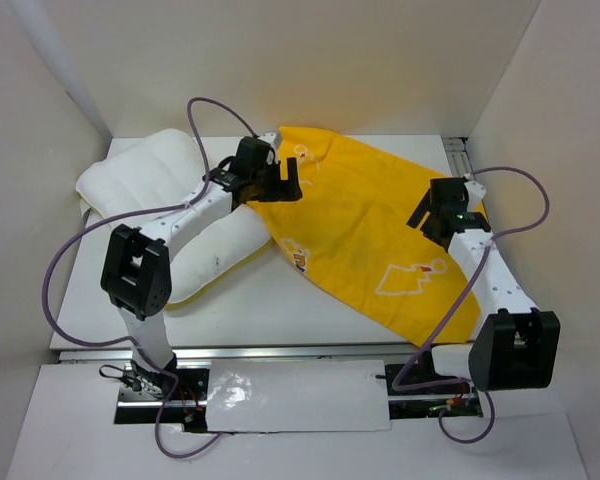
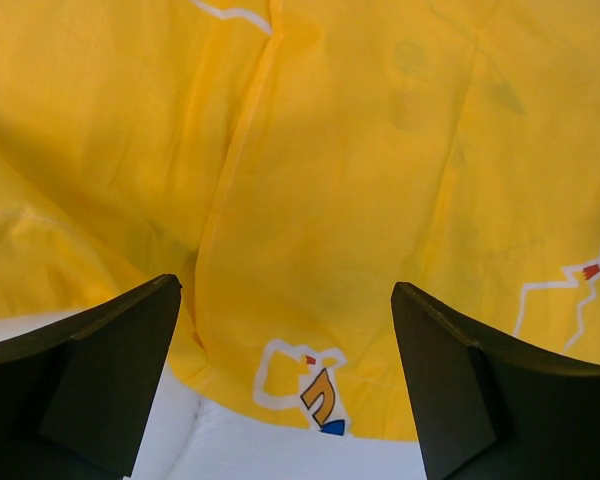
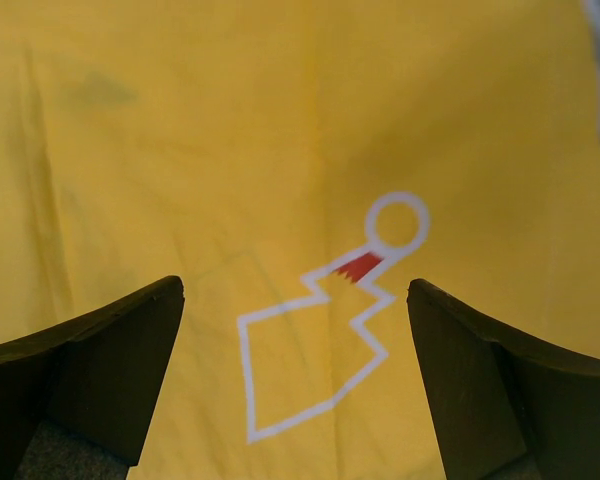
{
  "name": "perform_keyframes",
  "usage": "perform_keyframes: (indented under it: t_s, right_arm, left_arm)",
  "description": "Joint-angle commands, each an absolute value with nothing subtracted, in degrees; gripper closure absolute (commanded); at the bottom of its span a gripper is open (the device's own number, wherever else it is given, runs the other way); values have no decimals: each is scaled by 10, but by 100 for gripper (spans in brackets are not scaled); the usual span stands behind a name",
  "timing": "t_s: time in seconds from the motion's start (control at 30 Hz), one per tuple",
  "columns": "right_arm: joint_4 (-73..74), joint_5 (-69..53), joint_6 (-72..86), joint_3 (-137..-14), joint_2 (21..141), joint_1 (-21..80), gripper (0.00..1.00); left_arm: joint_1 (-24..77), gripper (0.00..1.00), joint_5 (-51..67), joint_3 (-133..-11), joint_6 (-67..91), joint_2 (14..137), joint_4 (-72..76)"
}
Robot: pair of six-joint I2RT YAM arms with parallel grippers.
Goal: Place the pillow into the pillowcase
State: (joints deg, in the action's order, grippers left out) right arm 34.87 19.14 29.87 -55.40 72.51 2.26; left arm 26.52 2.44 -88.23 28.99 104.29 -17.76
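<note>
Yellow pillowcase (image 1: 370,230) lies flat on tabletop (image 1: 250,310), centre to right, its left edge against white pillow (image 1: 145,180) at far left. Over that edge, left fingers (image 2: 100,370) spread wide, holding nothing. Over pillowcase's right part, right fingers (image 3: 100,370) spread wide, printed outline showing between them, nothing gripped.

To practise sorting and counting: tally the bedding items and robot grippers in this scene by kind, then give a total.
pillow: 1
pillowcase: 1
grippers: 2, the left gripper and the right gripper, both open
Total: 4
</note>
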Motion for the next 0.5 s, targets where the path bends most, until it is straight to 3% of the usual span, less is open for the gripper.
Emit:
perform_keyframes:
  t_s: [0.0, 0.17, 0.47]
  right_arm:
    - [328, 298, 347, -596, 714, 0, 0]
    - [273, 167, 273, -632, 761, -20, 0]
    - [360, 152, 227, -705, 931, 53, 0]
  left_arm:
    - [259, 0, 21, -910, 269, 1071, -170]
    - [254, 0, 73, -995, 250, 1146, -163]
    - [236, 0, 74, -1066, 272, 1233, -157]
